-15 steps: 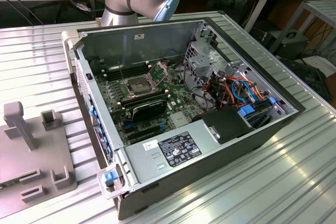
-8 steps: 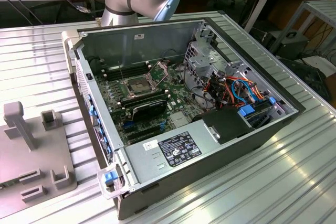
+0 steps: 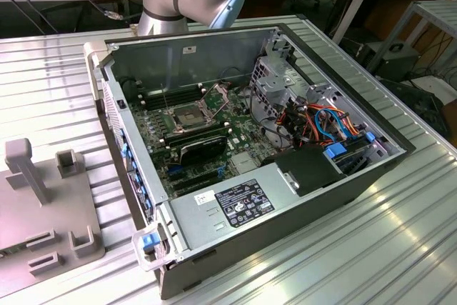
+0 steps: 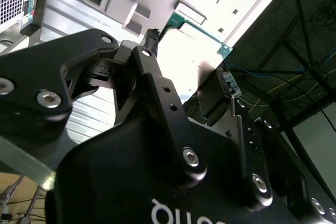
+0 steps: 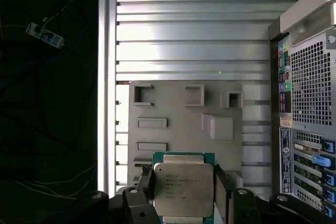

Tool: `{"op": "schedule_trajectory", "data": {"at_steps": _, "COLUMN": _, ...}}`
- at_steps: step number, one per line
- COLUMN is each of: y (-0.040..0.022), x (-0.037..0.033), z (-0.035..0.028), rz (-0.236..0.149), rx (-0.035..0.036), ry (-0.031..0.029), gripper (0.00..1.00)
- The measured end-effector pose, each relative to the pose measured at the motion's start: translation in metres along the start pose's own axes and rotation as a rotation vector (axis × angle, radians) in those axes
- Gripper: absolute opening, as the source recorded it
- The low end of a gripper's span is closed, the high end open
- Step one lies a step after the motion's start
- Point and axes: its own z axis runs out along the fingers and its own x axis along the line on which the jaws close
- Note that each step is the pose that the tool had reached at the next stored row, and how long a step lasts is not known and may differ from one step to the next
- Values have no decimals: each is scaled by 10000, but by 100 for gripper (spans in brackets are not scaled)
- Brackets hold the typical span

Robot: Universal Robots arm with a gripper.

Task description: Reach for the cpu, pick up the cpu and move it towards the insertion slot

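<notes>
Your black two-finger gripper point(image 5: 182, 203) grips the small square silver-beige cpu point(image 5: 184, 189) between its fingers at the first wrist view's lower centre, so the carry is underway, calling for travel to the shiny-framed square insertion slot point(image 3: 184, 117) at the exterior view's centre-left.

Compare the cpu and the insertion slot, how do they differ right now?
The cpu has a dull silver-beige face on a green edge; the slot has a shiny frame around a dark centre. The cpu sits between the gripper fingers over a grey holder plate; the slot lies inside the case. Both are square.
</notes>
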Motion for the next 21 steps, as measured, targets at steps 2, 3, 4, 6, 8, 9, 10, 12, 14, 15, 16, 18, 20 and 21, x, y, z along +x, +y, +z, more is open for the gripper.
{"op": "schedule_trajectory", "data": {"at_steps": 2, "y": 0, "x": -26, "z": -1, "rz": 0, "rx": 0, "ry": 0, "gripper": 55}}
{"op": "schedule_trajectory", "data": {"at_steps": 3, "y": 0, "x": -35, "z": -1, "rz": 0, "rx": 0, "ry": 0, "gripper": 55}}
{"op": "schedule_trajectory", "data": {"at_steps": 4, "y": 0, "x": -52, "z": -1, "rz": -1, "rx": 0, "ry": 0, "gripper": 55}}
{"op": "schedule_trajectory", "data": {"at_steps": 6, "y": 0, "x": -85, "z": -2, "rz": 0, "rx": 0, "ry": 0, "gripper": 55}}
{"op": "schedule_trajectory", "data": {"at_steps": 8, "y": 0, "x": -117, "z": -3, "rz": 0, "rx": 0, "ry": -1, "gripper": 55}}
{"op": "schedule_trajectory", "data": {"at_steps": 9, "y": 0, "x": -127, "z": -3, "rz": -1, "rx": 0, "ry": -1, "gripper": 55}}
{"op": "schedule_trajectory", "data": {"at_steps": 10, "y": 0, "x": -139, "z": -3, "rz": -1, "rx": 0, "ry": -1, "gripper": 55}}
{"op": "schedule_trajectory", "data": {"at_steps": 12, "y": 0, "x": -163, "z": -4, "rz": 0, "rx": 0, "ry": 0, "gripper": 55}}
{"op": "schedule_trajectory", "data": {"at_steps": 14, "y": 0, "x": -186, "z": -5, "rz": 0, "rx": 0, "ry": 0, "gripper": 55}}
{"op": "schedule_trajectory", "data": {"at_steps": 15, "y": 0, "x": -196, "z": -5, "rz": 0, "rx": 0, "ry": 0, "gripper": 55}}
{"op": "schedule_trajectory", "data": {"at_steps": 16, "y": 0, "x": -210, "z": -5, "rz": -1, "rx": 0, "ry": -1, "gripper": 55}}
{"op": "schedule_trajectory", "data": {"at_steps": 18, "y": 0, "x": -233, "z": -6, "rz": -1, "rx": 0, "ry": 0, "gripper": 55}}
{"op": "schedule_trajectory", "data": {"at_steps": 20, "y": 0, "x": -266, "z": -7, "rz": 0, "rx": 0, "ry": 0, "gripper": 55}}
{"op": "schedule_trajectory", "data": {"at_steps": 21, "y": 0, "x": -277, "z": -7, "rz": 0, "rx": 0, "ry": -1, "gripper": 55}}
